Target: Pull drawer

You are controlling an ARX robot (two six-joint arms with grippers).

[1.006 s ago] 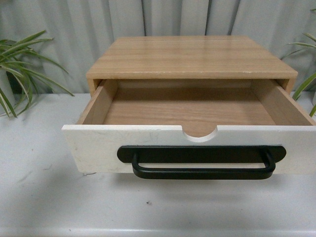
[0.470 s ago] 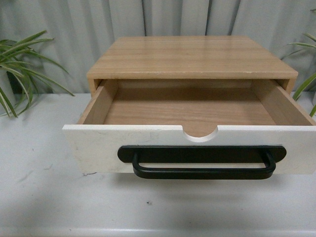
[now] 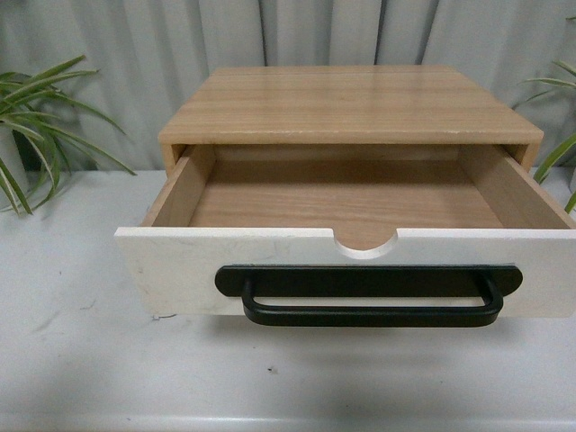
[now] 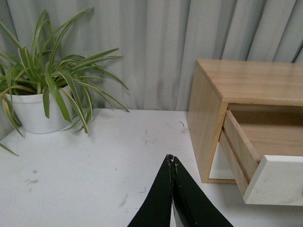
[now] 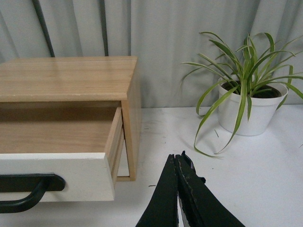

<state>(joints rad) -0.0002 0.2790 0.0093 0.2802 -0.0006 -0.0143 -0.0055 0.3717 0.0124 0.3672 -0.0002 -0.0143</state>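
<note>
Front view: a wooden cabinet [image 3: 351, 103] stands on a white tabletop [image 3: 72, 360] before a grey pleated curtain [image 3: 297, 31]. The drawer [image 3: 180, 265] is drawn well out toward the camera, its light wood floor exposed, and the task appears largely done. The black bar handle [image 3: 369, 315] runs left to right across the white front, below a half-round notch [image 3: 364, 241]. Neither arm appears in this view.

Left wrist view: the left gripper [image 4: 172, 158] has its fingers pressed together on nothing, above bare tabletop; the drawer lies off to its right, apart from it. A potted spider plant [image 4: 42, 90] stands at the far left.

Right wrist view: the right gripper [image 5: 177, 158] is likewise closed and empty, the handle's end lying to its left. The right arm is nearer the handle. A second potted spider plant [image 5: 246, 94] stands at the far right.
</note>
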